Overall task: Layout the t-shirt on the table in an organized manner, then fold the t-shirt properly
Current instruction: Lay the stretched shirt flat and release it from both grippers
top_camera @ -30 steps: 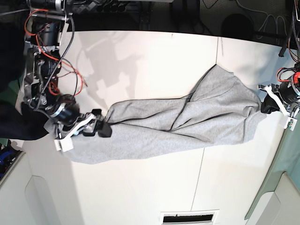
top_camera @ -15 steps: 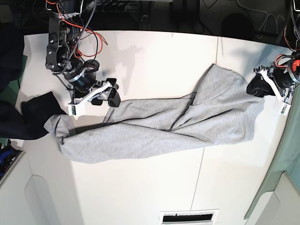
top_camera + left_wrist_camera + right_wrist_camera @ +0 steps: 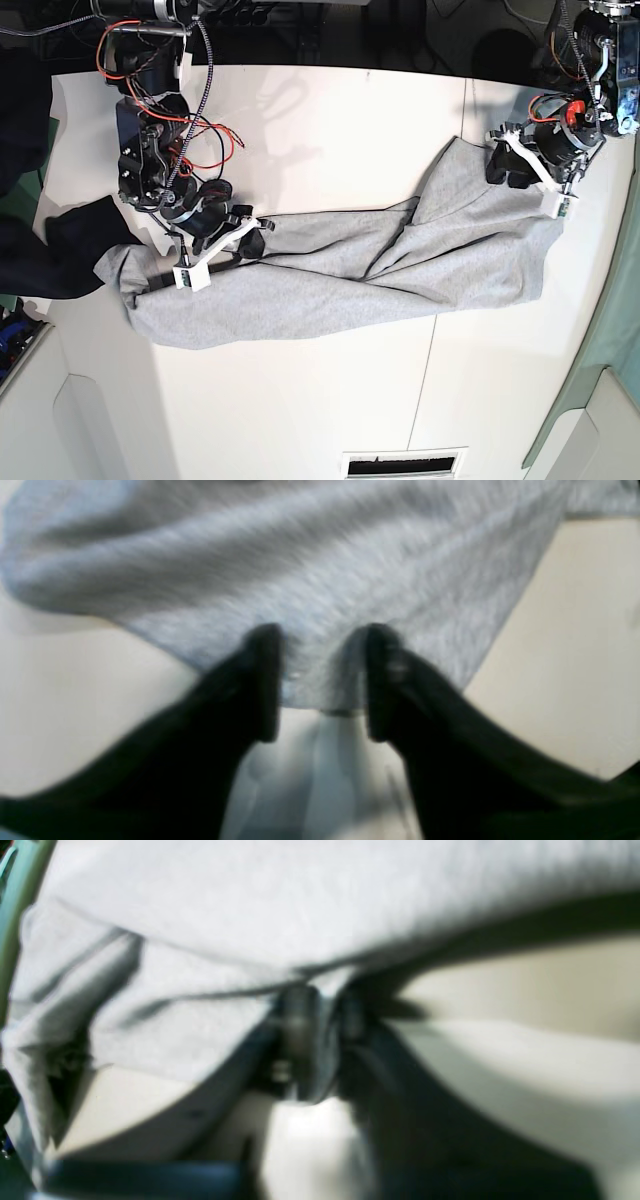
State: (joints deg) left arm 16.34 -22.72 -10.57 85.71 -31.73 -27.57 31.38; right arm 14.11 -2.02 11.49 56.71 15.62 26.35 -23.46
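Note:
The heather-grey t-shirt [image 3: 360,265] lies bunched in a long, creased band across the white table [image 3: 320,130]. My right gripper [image 3: 252,240] is at the shirt's upper edge near its left end. In the right wrist view this gripper [image 3: 325,1015] is shut, with a fold of the t-shirt [image 3: 250,915] pinched between its fingers. My left gripper [image 3: 497,165] is at the shirt's upper right corner. In the left wrist view its fingers [image 3: 265,680] stand apart, with the edge of the t-shirt [image 3: 300,580] lying in the gap of the gripper [image 3: 322,680]. No lettering shows.
A dark navy cloth [image 3: 60,250] hangs over the table's left edge beside the shirt's end. A thin seam [image 3: 440,290] crosses the tabletop. There is a vent slot [image 3: 405,463] at the front edge and a teal surface [image 3: 600,380] beyond the right edge.
My right gripper came down onto the shirt's upper left edge and shut on it. My left gripper moved inward to the shirt's top right corner.

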